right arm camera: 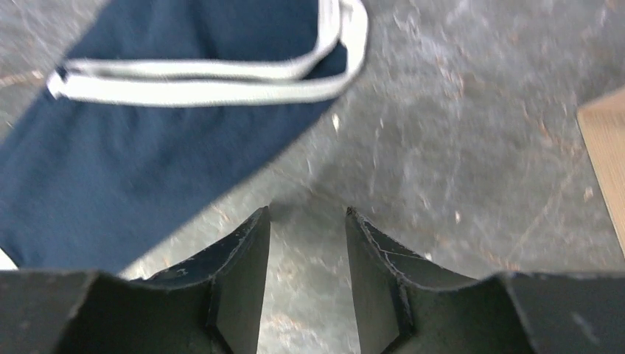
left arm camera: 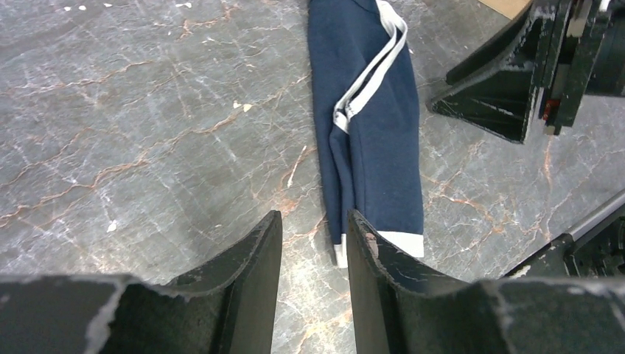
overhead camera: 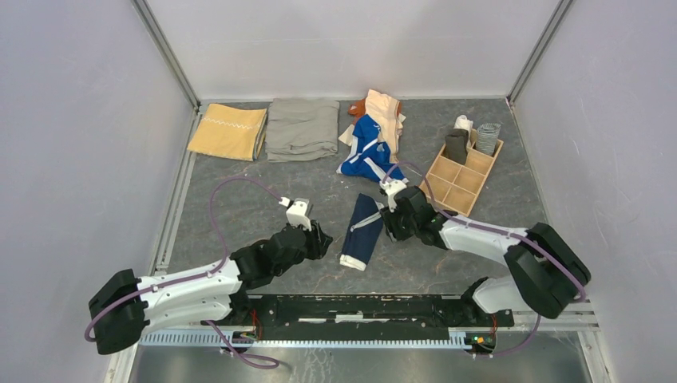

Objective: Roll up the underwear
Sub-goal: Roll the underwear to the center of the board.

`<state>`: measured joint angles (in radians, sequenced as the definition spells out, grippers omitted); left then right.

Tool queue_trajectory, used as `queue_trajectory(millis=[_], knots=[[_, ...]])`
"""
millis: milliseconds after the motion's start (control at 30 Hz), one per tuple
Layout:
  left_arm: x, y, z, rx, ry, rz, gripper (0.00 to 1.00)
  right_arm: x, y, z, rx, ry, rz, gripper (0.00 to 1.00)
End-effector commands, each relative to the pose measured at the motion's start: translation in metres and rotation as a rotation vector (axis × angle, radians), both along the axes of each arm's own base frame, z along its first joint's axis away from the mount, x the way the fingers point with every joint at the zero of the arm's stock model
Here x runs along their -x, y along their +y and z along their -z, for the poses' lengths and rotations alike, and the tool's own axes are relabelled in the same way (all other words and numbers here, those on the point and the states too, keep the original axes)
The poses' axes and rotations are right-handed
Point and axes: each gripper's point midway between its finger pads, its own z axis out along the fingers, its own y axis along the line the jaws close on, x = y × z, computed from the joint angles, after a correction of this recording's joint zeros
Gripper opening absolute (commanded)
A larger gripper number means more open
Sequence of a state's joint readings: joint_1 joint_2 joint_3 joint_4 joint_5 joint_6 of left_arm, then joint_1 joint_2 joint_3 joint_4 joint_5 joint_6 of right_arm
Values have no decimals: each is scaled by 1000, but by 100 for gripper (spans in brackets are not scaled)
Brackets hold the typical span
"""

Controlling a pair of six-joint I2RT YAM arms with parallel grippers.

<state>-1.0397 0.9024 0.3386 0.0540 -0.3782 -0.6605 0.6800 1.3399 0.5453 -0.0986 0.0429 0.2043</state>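
Left gripper (left arm camera: 314, 221) and right gripper (right arm camera: 307, 214) were each partly open and held nothing. Between them the navy underwear (overhead camera: 363, 231) lay flat on the table (overhead camera: 239, 179), folded long and thin, probably so one end could be rolled up.

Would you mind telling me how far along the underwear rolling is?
Partly done: rolled pieces stand in the wooden organizer. In hand: the navy briefs lie folded into a strip, not yet rolled, between the left tool and right tool, both open and empty. Left: the blue and peach pile.
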Motion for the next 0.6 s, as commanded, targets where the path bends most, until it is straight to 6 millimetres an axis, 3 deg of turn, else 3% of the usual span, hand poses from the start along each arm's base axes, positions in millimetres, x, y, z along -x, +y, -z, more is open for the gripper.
queue_trajectory(millis=[0,167,300,433,567], knots=[[-3,12,-1,22,6,-75,45,-18,34,-5,-62,-6,-70,47],[-3,17,-3,38,0,-91,46,-26,51,6,-14,11,-117,46],[-1,22,3,20,14,-97,46,-36,65,4,5,-13,-141,45],[0,23,3,19,19,-96,46,-48,56,-19,48,-101,-118,45],[3,16,4,40,27,-67,48,-43,37,-49,52,-233,-150,51]])
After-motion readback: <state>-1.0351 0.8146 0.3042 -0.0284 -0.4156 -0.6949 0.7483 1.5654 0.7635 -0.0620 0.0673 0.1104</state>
